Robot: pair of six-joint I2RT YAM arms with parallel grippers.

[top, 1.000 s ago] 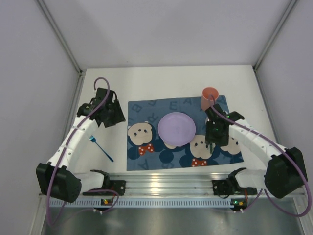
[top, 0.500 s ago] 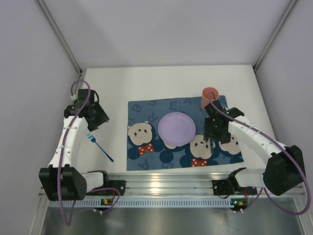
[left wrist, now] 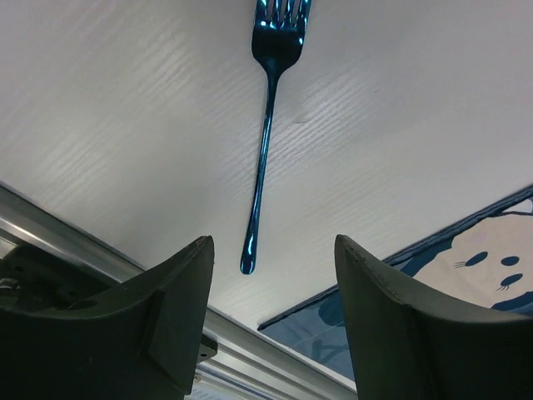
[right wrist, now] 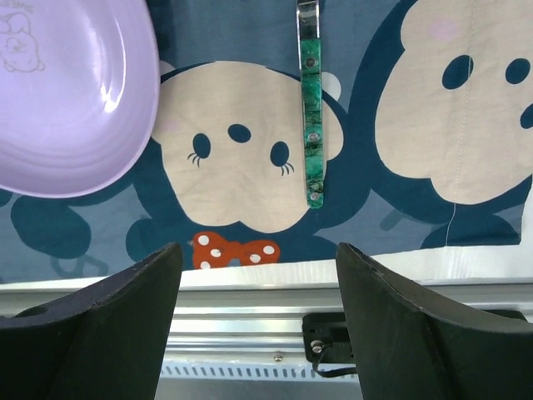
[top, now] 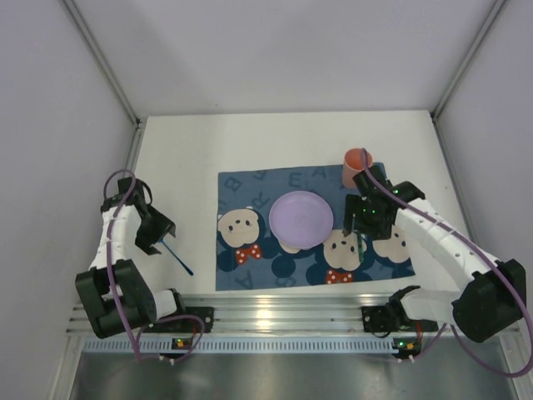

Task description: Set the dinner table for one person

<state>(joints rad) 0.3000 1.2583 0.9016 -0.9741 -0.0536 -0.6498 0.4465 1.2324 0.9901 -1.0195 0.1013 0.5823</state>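
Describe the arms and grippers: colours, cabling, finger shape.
Left arm and right arm: white link shells with black joint housings, and a purple cable running along each. Left gripper and right gripper: each has two broad, matte, dark grey fingers with curved inner edges. No markings are visible on them.

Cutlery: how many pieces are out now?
2. A blue metal fork lies on the white tabletop, left of the dark blue cartoon placemat; a green-handled metal utensil lies on that placemat, right of the round lilac plate.
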